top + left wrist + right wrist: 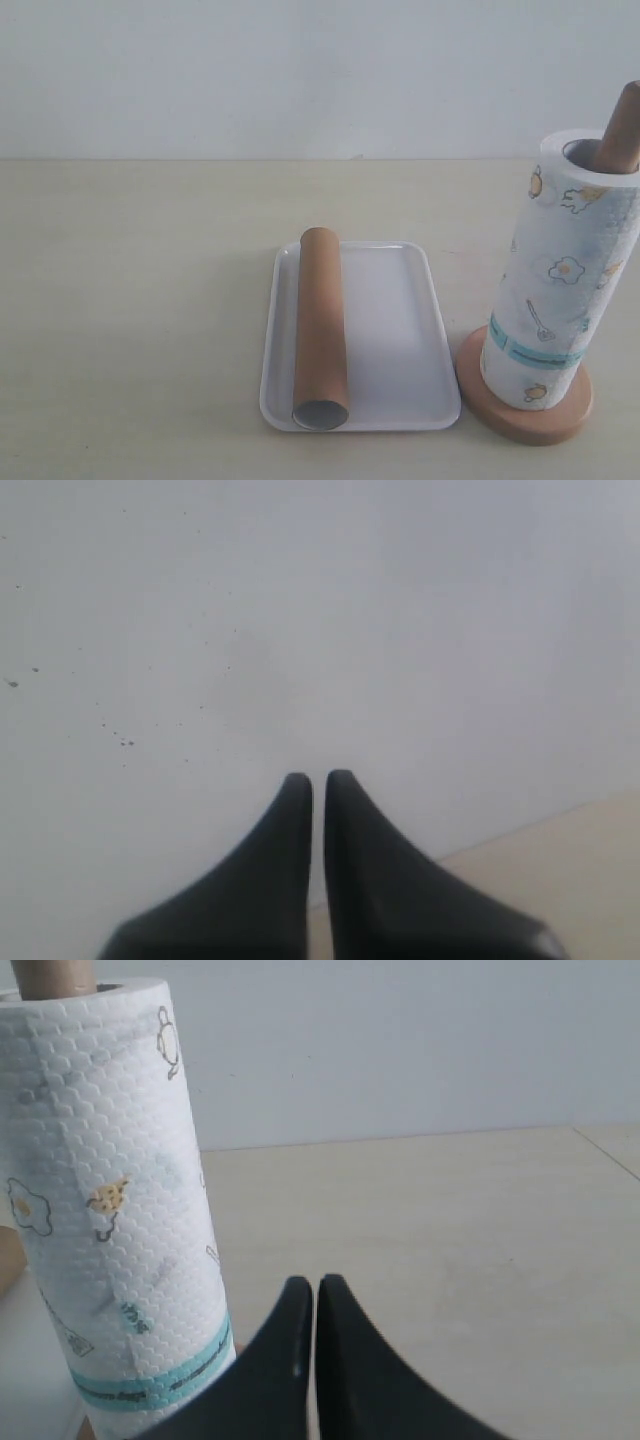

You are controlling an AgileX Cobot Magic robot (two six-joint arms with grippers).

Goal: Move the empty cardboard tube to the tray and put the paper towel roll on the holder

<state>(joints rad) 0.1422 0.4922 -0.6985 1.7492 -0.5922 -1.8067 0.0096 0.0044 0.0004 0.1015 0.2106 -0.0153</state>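
The brown cardboard tube [321, 327] lies lengthwise on the left half of the white tray [400, 340]. The printed paper towel roll [562, 275] [110, 1210] stands on the wooden holder [525, 413], slightly tilted, with the holder's rod [622, 128] [55, 975] sticking out of its core. Neither gripper shows in the exterior view. My left gripper [318, 778] is shut on nothing and faces a pale wall. My right gripper [316, 1282] is also shut on nothing, beside the roll and apart from it.
A beige tabletop [130, 300] spreads to the left of the tray and behind it, up to a pale wall [300, 70]. The holder stands near the right edge of the exterior view.
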